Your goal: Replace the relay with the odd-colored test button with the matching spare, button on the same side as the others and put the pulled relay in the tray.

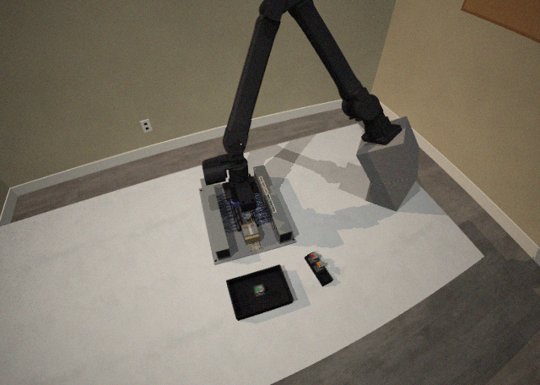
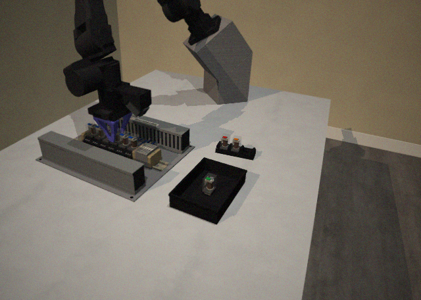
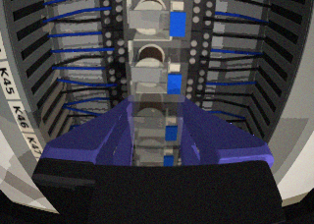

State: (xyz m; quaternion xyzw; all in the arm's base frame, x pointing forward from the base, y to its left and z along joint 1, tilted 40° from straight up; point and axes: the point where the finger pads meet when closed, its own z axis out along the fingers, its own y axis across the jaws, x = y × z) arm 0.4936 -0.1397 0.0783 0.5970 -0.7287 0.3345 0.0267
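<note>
My gripper [image 2: 112, 139] [image 3: 156, 103] is shut on a relay [image 3: 151, 120] with a blue button, in the middle of the socket row. The button is on the right in the wrist view, the same side as on the neighbouring relays [image 3: 147, 19] [image 2: 124, 140]. Its top looks about level with theirs; a small height difference cannot be told, and its blades are hidden. A relay with a green button [image 1: 259, 290] [image 2: 208, 185] stands in the black tray [image 1: 240, 304] [image 2: 192, 209]. The spare holder [image 1: 324, 278] [image 2: 248, 152] bears a red-button relay [image 2: 224, 143] and an orange-button relay [image 2: 235, 144]; its third place is empty.
Grey wire ducts [image 2: 91, 162] [image 2: 176, 139] run along both sides of the row, with thin wires [image 3: 80, 34] between. A beige terminal block [image 1: 251, 232] [image 2: 147, 154] sits at the row's near end. The grey arm pedestal [image 1: 390, 169] [image 2: 225, 62] stands behind.
</note>
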